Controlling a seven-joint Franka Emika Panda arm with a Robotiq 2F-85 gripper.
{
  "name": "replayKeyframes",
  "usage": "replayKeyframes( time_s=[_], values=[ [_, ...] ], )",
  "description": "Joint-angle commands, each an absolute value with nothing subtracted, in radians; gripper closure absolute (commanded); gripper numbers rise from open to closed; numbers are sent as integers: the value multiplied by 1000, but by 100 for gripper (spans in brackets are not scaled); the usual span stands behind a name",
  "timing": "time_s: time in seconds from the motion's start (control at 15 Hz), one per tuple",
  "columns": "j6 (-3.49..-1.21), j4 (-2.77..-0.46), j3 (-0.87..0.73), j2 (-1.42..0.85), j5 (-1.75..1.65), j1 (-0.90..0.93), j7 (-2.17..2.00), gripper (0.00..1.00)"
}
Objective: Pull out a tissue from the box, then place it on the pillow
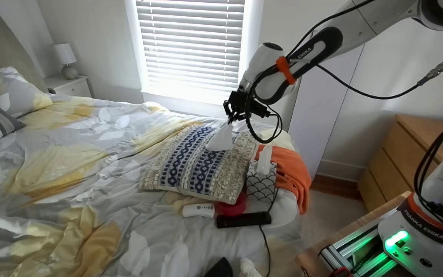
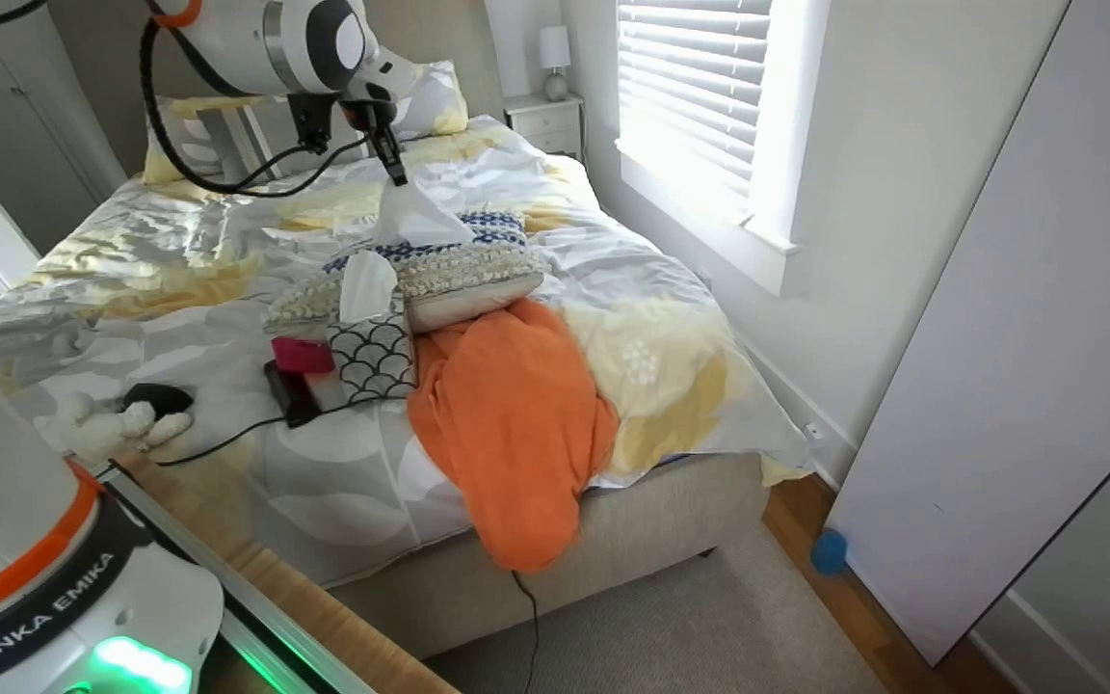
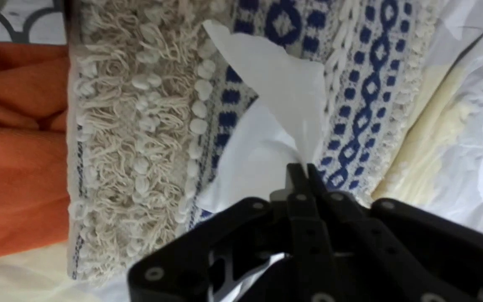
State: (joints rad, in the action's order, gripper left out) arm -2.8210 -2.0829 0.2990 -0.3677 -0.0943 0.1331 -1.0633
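My gripper [image 1: 230,120] is shut on the top of a white tissue [image 1: 220,140], which hangs down over the patterned pillow [image 1: 183,169]. In the wrist view the fingertips [image 3: 303,168] pinch the tissue [image 3: 283,90] above the navy-and-white bands of the pillow [image 3: 141,138]. The gripper [image 2: 399,179], tissue [image 2: 418,218] and pillow [image 2: 468,275] also show in an exterior view. I cannot tell whether the tissue's lower edge touches the pillow. The scale-patterned tissue box [image 1: 260,185] stands upright beside the pillow, with another white sheet [image 1: 264,161] sticking out of its top.
An orange cloth [image 2: 516,424] lies by the box and hangs over the bed's end. A white remote [image 1: 198,210], a red object [image 1: 232,207] and a black bar [image 1: 243,219] with a cable lie beside the pillow. A pale plush toy [image 2: 102,424] lies near the robot base.
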Motion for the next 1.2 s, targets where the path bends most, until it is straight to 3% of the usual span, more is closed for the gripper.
replayKeyframes(
  time_s=[0.0, 0.4, 0.67, 1.13],
  values=[
    [-2709, -2091, 231, -381, 1, 191, -950, 73],
    [-2508, -2130, 83, -307, -118, 278, -947, 29],
    [-2374, -2166, 63, -210, -186, 269, -918, 0],
    [-2368, -2307, 105, 46, -32, 194, -653, 0]
  ],
)
